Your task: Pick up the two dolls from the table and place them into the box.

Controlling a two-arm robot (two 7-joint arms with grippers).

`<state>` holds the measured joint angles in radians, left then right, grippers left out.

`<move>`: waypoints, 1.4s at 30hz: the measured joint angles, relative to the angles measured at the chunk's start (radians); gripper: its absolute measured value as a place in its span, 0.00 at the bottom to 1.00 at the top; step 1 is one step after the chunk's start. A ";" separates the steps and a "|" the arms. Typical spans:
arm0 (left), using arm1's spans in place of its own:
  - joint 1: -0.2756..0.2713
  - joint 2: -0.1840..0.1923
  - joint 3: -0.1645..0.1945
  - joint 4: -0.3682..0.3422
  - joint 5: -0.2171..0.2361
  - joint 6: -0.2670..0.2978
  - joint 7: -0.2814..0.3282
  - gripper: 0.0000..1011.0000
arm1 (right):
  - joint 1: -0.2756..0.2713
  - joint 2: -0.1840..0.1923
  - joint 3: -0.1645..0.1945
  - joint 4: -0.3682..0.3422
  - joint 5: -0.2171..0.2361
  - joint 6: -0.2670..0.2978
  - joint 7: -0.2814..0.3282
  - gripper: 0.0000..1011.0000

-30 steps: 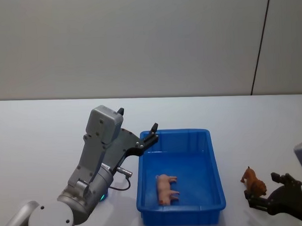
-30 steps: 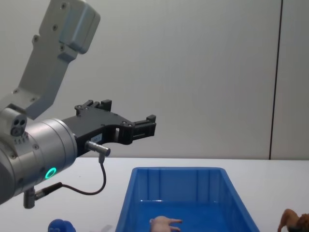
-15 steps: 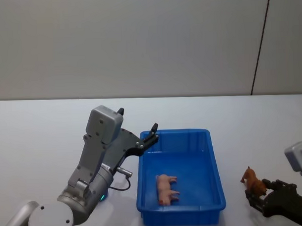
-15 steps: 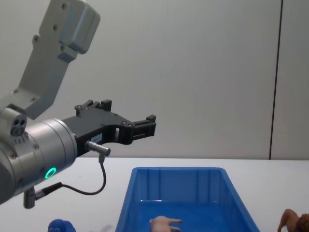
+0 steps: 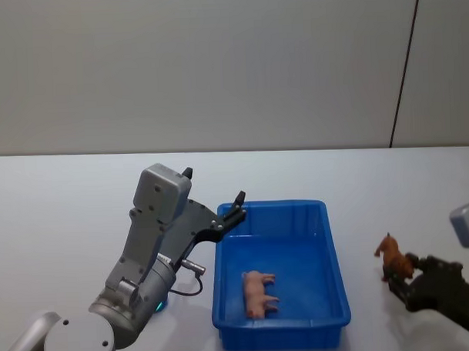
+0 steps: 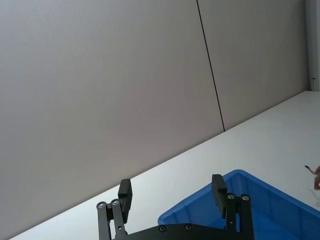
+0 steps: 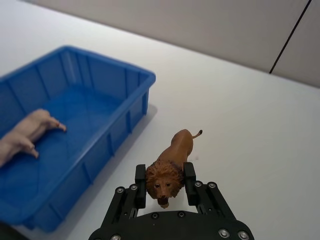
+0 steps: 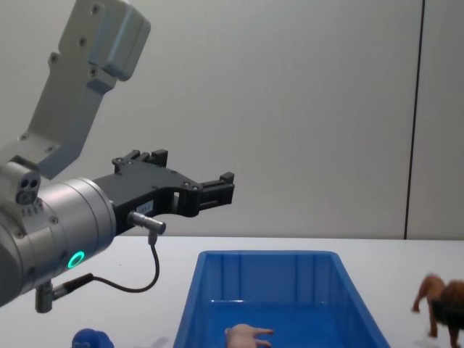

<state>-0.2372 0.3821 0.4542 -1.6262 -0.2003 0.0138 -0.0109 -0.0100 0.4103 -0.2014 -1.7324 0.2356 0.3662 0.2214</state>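
Note:
The blue box [image 5: 274, 206] stands at the middle of the table, and a pale pink doll [image 5: 258, 293] lies on its side inside it. My right gripper [image 5: 407, 274] is shut on the head of a brown lion-like doll [image 5: 391, 255], holding it just above the table to the right of the box. In the right wrist view the doll [image 7: 175, 159] sits between the fingers [image 7: 140, 182], with the box [image 7: 124, 75] and the pink doll [image 7: 27, 132] beyond. My left gripper [image 5: 234, 209] hangs open and empty over the box's far left corner.
A round fuzzy blue doll [image 8: 90, 338] lies on the table at the lower left of the chest view, under my left arm. The white table [image 5: 66, 204] stretches wide around the box. A plain wall stands behind.
My right gripper has risen with the brown doll, lifting it off the table. The left arm, the box and the pink doll have stayed still.

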 joint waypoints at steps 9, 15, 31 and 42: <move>0.000 0.000 0.000 0.000 0.000 0.000 0.000 0.99 | 0.021 -0.016 0.013 -0.054 0.047 -0.043 -0.024 0.42; 0.000 0.000 0.000 0.000 0.000 0.000 0.000 0.99 | 0.039 -0.031 0.008 -0.089 0.068 -0.038 -0.004 0.42; 0.000 0.000 0.000 0.000 0.000 0.000 0.000 0.99 | 0.079 -0.096 -0.069 -0.106 0.008 0.063 0.069 0.43; 0.000 0.000 0.000 0.000 0.000 0.000 0.000 0.99 | 0.094 -0.126 -0.104 -0.065 -0.043 0.073 0.080 0.79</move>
<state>-0.2372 0.3821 0.4543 -1.6262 -0.2004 0.0138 -0.0109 0.0837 0.2846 -0.3055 -1.7974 0.1928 0.4394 0.3018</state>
